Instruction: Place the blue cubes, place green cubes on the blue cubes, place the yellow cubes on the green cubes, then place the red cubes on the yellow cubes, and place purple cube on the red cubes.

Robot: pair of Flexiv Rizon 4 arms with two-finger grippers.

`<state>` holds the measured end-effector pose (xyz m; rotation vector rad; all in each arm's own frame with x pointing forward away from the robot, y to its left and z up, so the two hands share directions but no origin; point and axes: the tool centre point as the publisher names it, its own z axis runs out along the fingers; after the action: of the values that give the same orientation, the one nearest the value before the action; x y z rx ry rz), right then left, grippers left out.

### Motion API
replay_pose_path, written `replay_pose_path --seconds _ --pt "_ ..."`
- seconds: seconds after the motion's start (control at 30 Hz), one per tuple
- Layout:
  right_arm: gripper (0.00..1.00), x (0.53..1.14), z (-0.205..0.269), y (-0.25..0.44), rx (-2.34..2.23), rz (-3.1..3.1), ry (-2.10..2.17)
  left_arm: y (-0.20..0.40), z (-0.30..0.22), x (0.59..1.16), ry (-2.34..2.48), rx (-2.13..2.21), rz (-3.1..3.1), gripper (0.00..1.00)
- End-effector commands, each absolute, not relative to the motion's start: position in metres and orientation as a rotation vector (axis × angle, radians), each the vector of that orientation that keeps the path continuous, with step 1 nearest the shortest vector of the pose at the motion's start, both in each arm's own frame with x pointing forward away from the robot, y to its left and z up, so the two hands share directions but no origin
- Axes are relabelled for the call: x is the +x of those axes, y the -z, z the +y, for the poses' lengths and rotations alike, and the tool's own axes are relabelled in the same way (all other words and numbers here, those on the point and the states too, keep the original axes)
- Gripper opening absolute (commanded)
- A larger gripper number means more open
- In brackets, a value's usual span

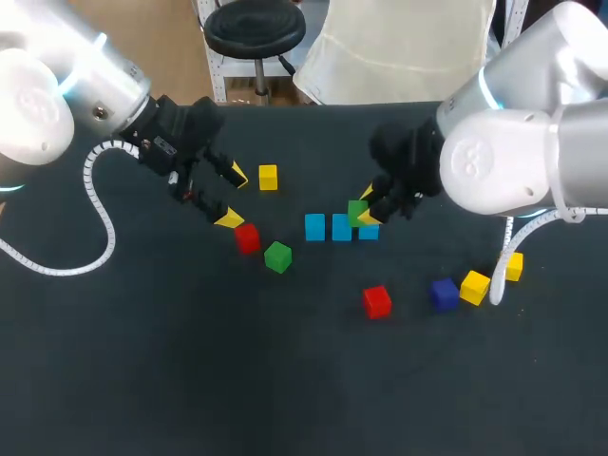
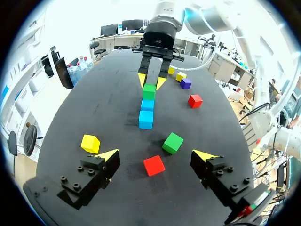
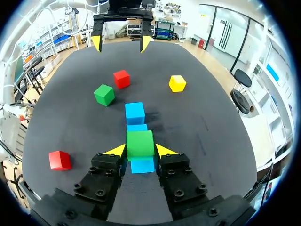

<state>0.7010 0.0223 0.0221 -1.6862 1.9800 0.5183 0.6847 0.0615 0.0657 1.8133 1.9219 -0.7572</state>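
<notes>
Three blue cubes [image 1: 341, 227] lie in a row mid-table. My right gripper [image 1: 364, 207] is shut on a green cube [image 3: 140, 143], held over the gap between the row's middle and right-end blue cubes [image 3: 142, 165]; I cannot tell if it touches them. A second green cube [image 1: 277, 256] and a red cube [image 1: 247, 237] lie left of the row. My left gripper [image 1: 231, 197] hangs open just above and beside that red cube [image 2: 154, 165], holding nothing. A yellow cube [image 1: 268, 177] sits behind it. Another red cube [image 1: 377, 301], a purple cube [image 1: 443, 294] and two yellow cubes [image 1: 474, 287] lie front right.
A white coiled cable [image 1: 95, 204] hangs from my left arm over the table's left part. The dark tabletop [image 1: 190, 361] is bare toward the front.
</notes>
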Motion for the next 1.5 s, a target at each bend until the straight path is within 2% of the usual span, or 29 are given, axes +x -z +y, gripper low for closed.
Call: replay_pose_path --seconds 0.03,0.67,0.83,1.0,1.2,1.33,1.47,1.5 --pt "0.02 0.7028 0.0225 -0.0218 -1.686 1.979 -0.522 -0.065 0.0626 0.6844 0.757 1.814 1.917 1.0" --pt "0.17 0.7032 0.0231 -0.0204 -1.683 1.98 -0.539 -0.065 0.0626 0.6844 0.757 1.814 1.917 1.0" --pt "0.27 0.7031 0.0231 -0.0203 -1.682 1.98 -0.543 -0.065 0.0626 0.6844 0.757 1.814 1.917 1.0" --pt "0.29 0.7032 0.0227 -0.0204 -1.68 1.981 -0.543 -0.065 0.0626 0.6844 0.757 1.814 1.917 1.0" --pt "0.37 0.7033 0.0224 -0.0206 -1.68 1.983 -0.544 -0.065 0.0626 0.6844 0.757 1.814 1.917 1.0" --pt "0.46 0.7032 0.0223 -0.0206 -1.679 1.983 -0.549 -0.065 0.0626 0.6844 0.757 1.814 1.917 1.0" --pt "0.51 0.7032 0.0222 -0.0205 -1.677 1.983 -0.553 -0.065 0.0626 0.6844 0.757 1.814 1.917 1.0" --pt "0.6 0.7032 0.0221 -0.0204 -1.677 1.982 -0.554 -0.065 0.0626 0.6844 0.757 1.814 1.917 1.0"
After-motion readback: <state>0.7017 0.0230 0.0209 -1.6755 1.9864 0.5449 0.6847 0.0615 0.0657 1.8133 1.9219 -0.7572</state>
